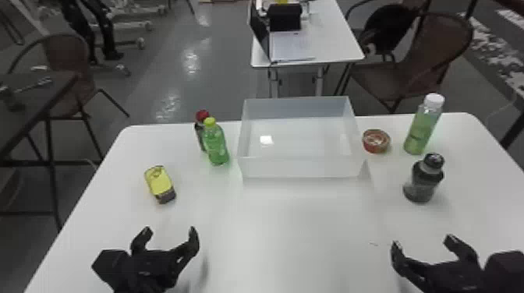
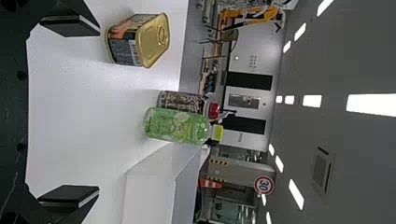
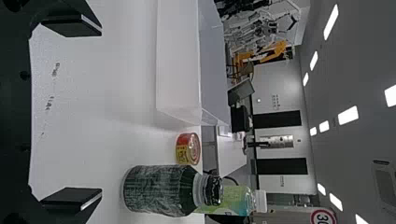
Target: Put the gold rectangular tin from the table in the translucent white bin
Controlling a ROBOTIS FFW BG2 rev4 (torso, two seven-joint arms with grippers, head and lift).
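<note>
My left gripper (image 1: 169,237) is open over the table's near left part, with nothing between its fingers. The gold rectangular tin (image 1: 159,182) stands on the table a short way beyond it. In the left wrist view the tin (image 2: 154,40) shows its gold lid and dark printed side, apart from the open gripper (image 2: 81,112). The translucent white bin (image 1: 304,167) sits at the table's far middle, with nothing in it. My right gripper (image 1: 423,239) is open above the near right part, and its fingers hold nothing in the right wrist view (image 3: 84,114) either.
A green bottle (image 1: 216,145) and a red-capped bottle (image 1: 202,117) stand between tin and bin. Right of the bin are a small round can (image 1: 376,141), a white-capped bottle (image 1: 422,126) and a dark bottle (image 1: 422,181). The table's left edge (image 1: 93,175) runs beside the tin.
</note>
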